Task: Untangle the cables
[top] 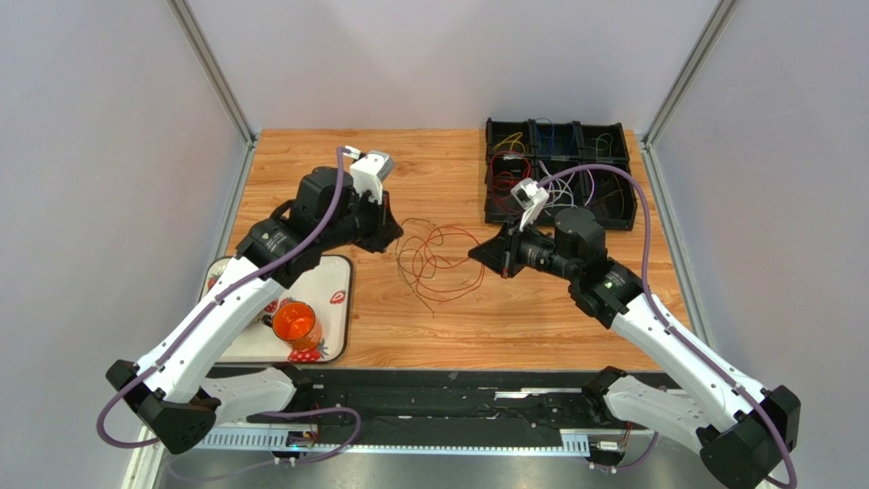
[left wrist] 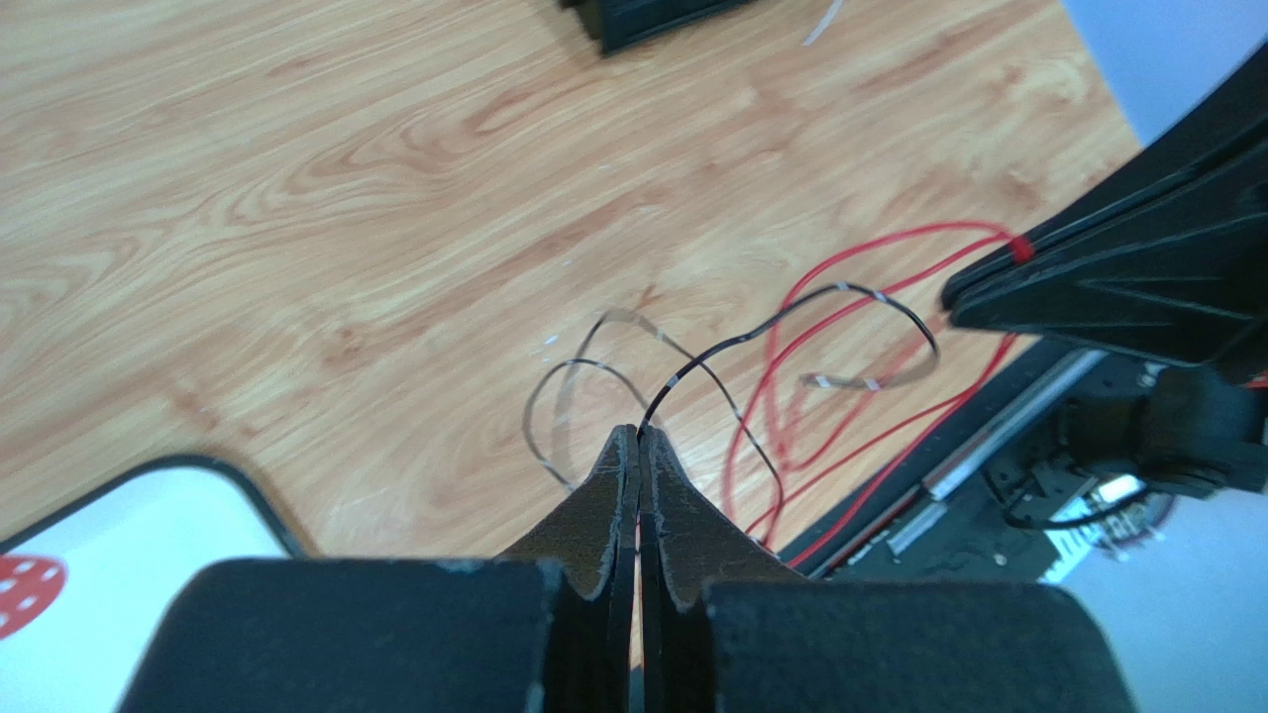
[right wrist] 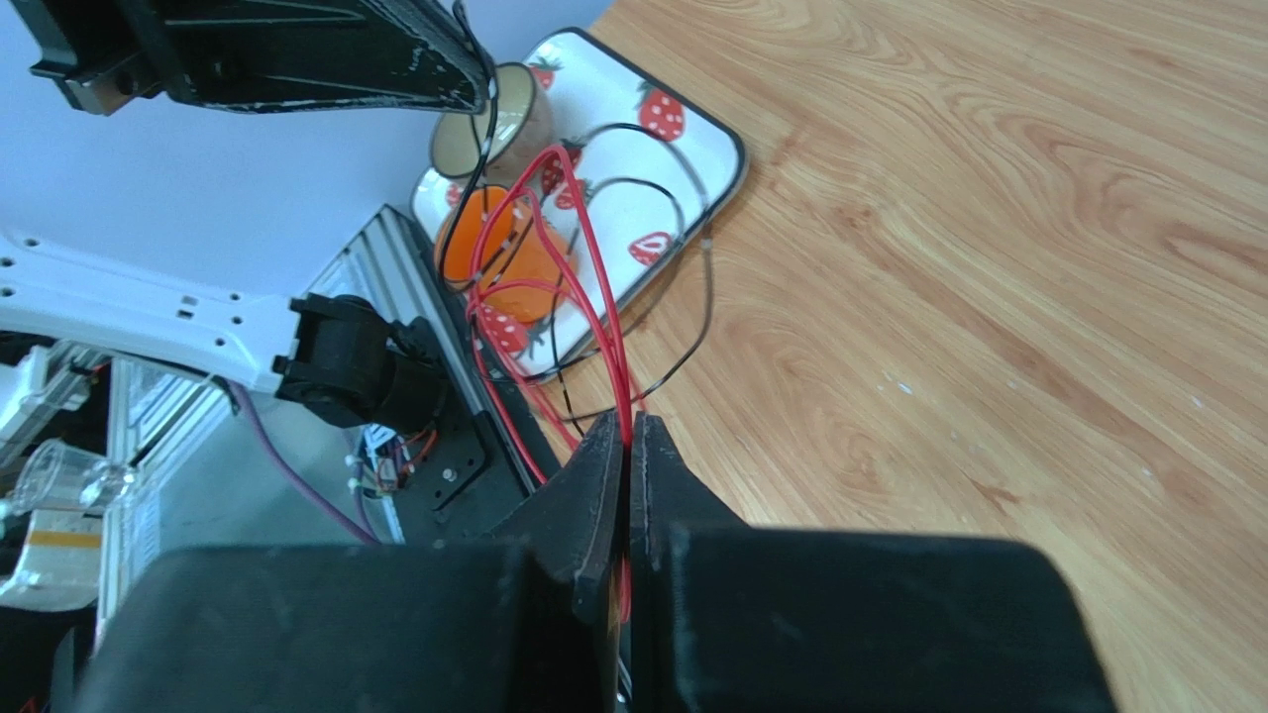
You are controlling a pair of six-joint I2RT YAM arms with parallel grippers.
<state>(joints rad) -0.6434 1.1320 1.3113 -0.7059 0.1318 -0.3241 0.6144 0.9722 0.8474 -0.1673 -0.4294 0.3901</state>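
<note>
Now, left gripper (left wrist: 640,434): pressed together, pinching a dark wire (left wrist: 715,345) right at the tips.
Right gripper (right wrist: 627,427): likewise pressed together, pinching a red wire (right wrist: 593,282) at the tips.
Cables (top: 437,263): a loose snarl of red and dark loops between the two sets of jaws, well above the table (top: 530,326); dark wire running out ahead of the left jaws, red loops fanning out ahead of the right jaws.
Step, by judgement: drawing the two held strands apart.
Risk, knot: may cinch tight between the jaws if pulled hard while loops cross.
Risk, slip: thin strands, held only at the tips; may slide out under tension.
Risk, drag: may haul the whole snarl toward one set of jaws rather than part it.
</note>
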